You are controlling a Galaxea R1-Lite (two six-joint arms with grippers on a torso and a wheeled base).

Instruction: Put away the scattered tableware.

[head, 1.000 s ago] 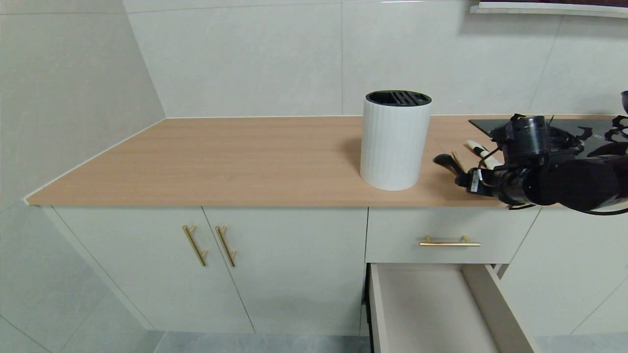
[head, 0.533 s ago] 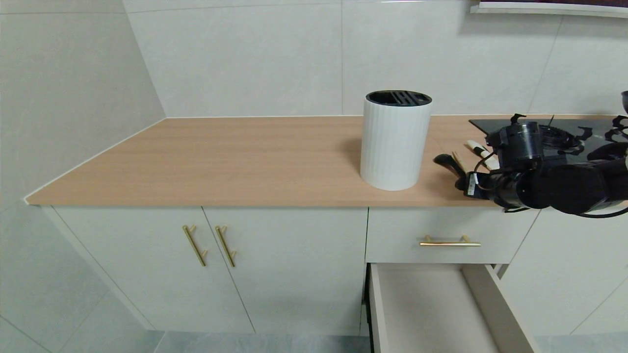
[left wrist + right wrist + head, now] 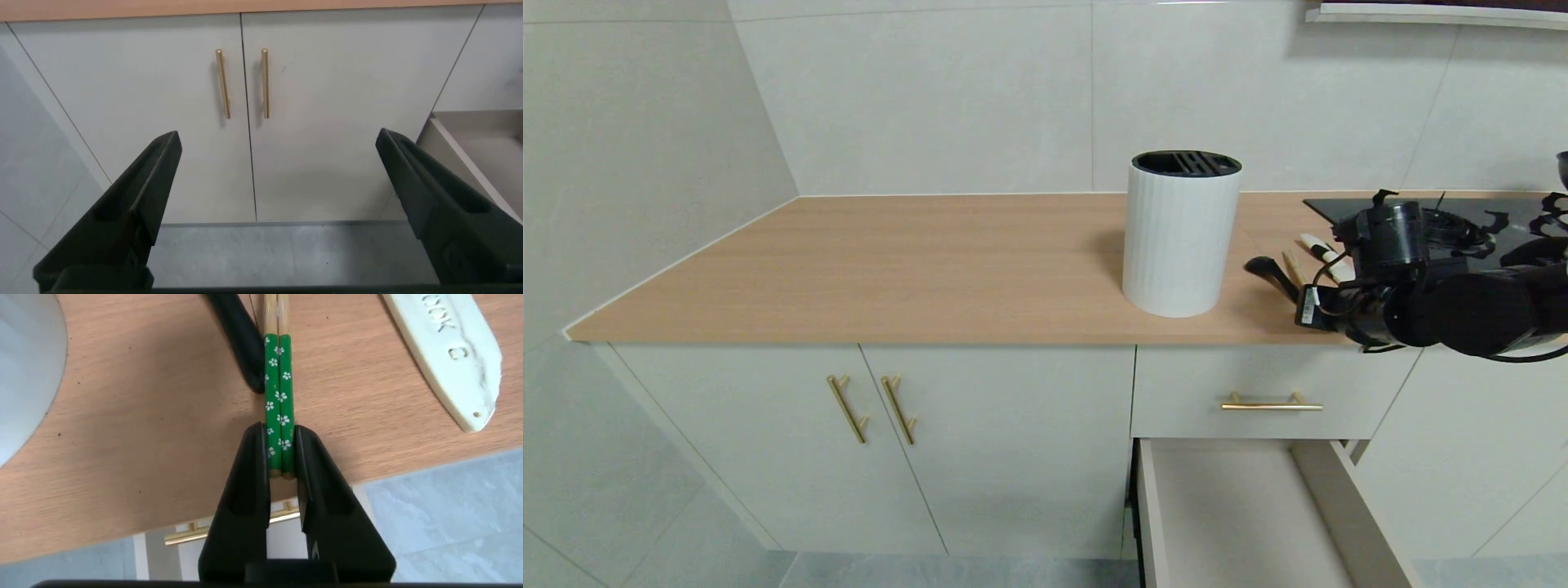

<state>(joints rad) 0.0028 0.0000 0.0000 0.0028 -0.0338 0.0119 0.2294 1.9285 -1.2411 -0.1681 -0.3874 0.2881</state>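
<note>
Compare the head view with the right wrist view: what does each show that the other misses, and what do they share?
Head view adds: the slotted top of the white holder, the pulled-out drawer under the counter, and two cupboard doors. Right wrist view adds: the green flowered ends of the chopsticks, pinched between the jaws of the right gripper. Shared: the chopsticks, the black handle beside them, the white utensil and the wooden counter.

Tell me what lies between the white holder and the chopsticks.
A black handle, right beside the chopsticks, with the holder farther off; the right wrist view shows it.
</note>
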